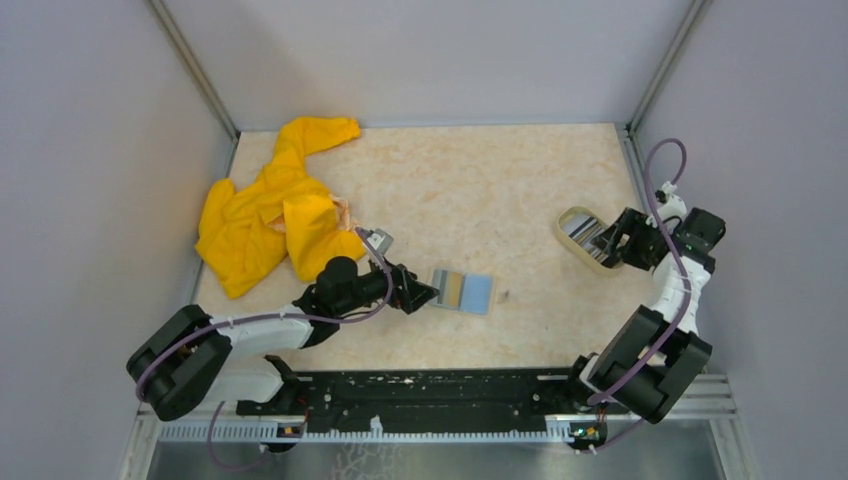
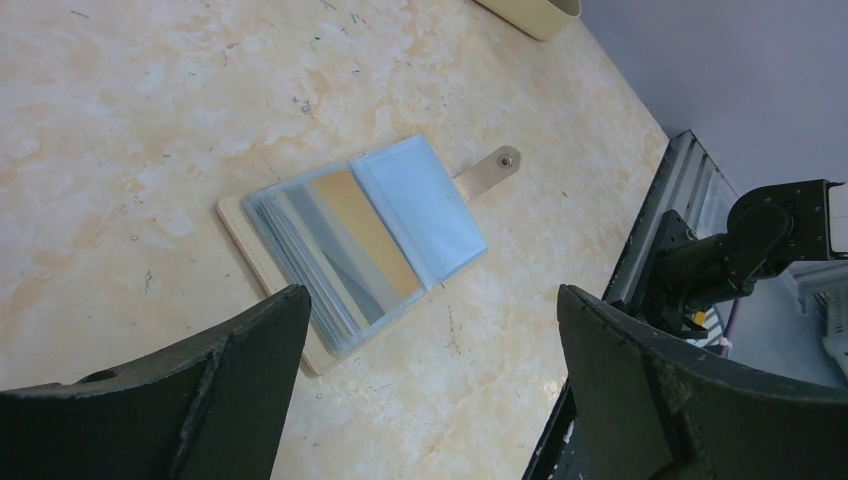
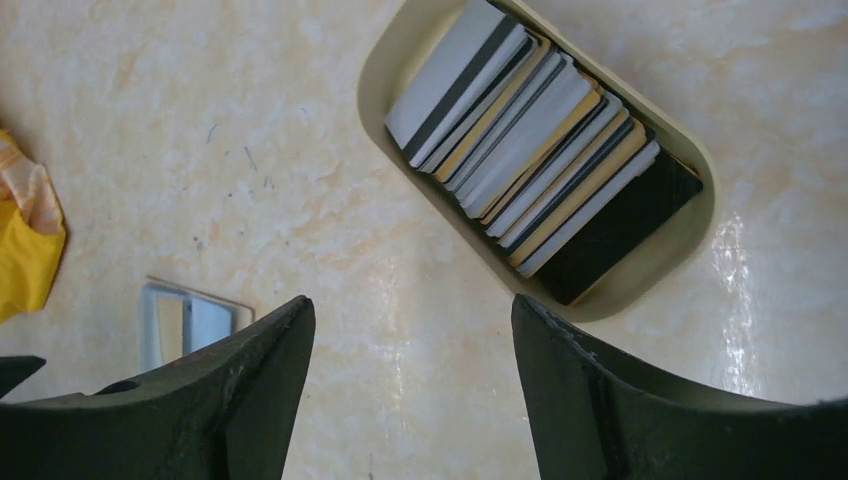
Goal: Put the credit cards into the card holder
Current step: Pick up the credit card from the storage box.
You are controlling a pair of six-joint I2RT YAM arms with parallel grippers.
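Note:
The card holder (image 1: 463, 291) lies open on the table's middle, tan outside with pale blue and tan sleeves inside (image 2: 365, 240); its edge also shows in the right wrist view (image 3: 185, 322). My left gripper (image 1: 420, 295) is open and empty just left of it. The credit cards (image 3: 535, 150), a stack of silvery, tan and dark cards, stand on edge in the cream oval dish (image 3: 690, 245) at the right (image 1: 572, 222). My right gripper (image 1: 613, 243) is open and empty, hovering by the dish's near side.
A crumpled yellow garment (image 1: 272, 205) lies at the back left. The holder's snap tab (image 2: 490, 170) sticks out toward the right. Grey walls close in the table on three sides.

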